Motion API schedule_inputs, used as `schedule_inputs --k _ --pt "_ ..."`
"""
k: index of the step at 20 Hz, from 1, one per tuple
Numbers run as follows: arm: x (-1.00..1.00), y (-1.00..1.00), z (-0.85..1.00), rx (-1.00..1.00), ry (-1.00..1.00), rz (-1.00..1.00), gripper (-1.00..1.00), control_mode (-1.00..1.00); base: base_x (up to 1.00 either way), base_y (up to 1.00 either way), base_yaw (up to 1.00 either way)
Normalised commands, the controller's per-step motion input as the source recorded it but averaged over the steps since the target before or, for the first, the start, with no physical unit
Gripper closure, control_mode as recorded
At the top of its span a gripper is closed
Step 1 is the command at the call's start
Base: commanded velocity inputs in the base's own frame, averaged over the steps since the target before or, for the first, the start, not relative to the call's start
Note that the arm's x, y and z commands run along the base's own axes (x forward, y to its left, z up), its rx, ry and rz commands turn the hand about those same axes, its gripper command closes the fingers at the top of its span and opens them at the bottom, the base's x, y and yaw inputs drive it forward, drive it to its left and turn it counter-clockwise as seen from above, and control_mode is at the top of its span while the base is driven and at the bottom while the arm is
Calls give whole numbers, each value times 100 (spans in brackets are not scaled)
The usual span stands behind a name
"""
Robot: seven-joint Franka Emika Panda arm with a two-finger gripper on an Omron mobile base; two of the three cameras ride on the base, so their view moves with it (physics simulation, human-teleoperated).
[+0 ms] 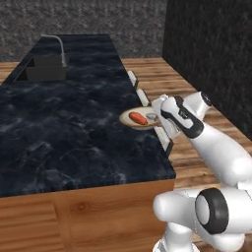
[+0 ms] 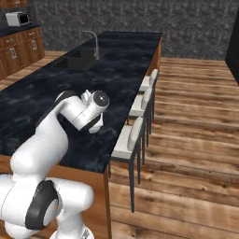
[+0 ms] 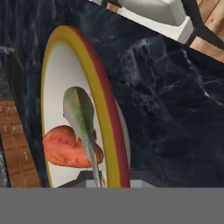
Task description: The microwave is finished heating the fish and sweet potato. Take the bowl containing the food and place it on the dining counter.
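We see the hand (image 1: 156, 118) clamped on the rim of the bowl (image 1: 131, 121), which sits at the worktop's (image 1: 74, 128) right edge, near the stools (image 2: 133, 135). Inside it lie the sweet potato (image 1: 138, 118) and fish (image 3: 78, 111).

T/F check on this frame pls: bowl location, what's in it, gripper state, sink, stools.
1. The bowl is over the dining counter, near its stool-side edge. True.
2. The bowl is empty. False: the sweet potato and the fish lie in it.
3. The gripper is shut on the bowl's rim. True.
4. The sink is right beside the bowl. False: it sits at the counter's far end.
5. White stools line the counter's side. True.
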Motion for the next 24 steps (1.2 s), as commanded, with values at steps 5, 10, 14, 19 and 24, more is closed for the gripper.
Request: schedule_inputs --k 5,10,14,19,24 --pt "97 27 -40 -1 5 0 100 -100 0 0 0" --pt "71 1 -67 -3 9 0 100 -100 0 0 0" --pt "50 0 -67 -6 7 0 100 -100 0 0 0" --pt "24 0 -46 -8 3 0 100 -100 0 0 0" --pt "21 5 -27 -8 0 0 100 -100 0 0 0"
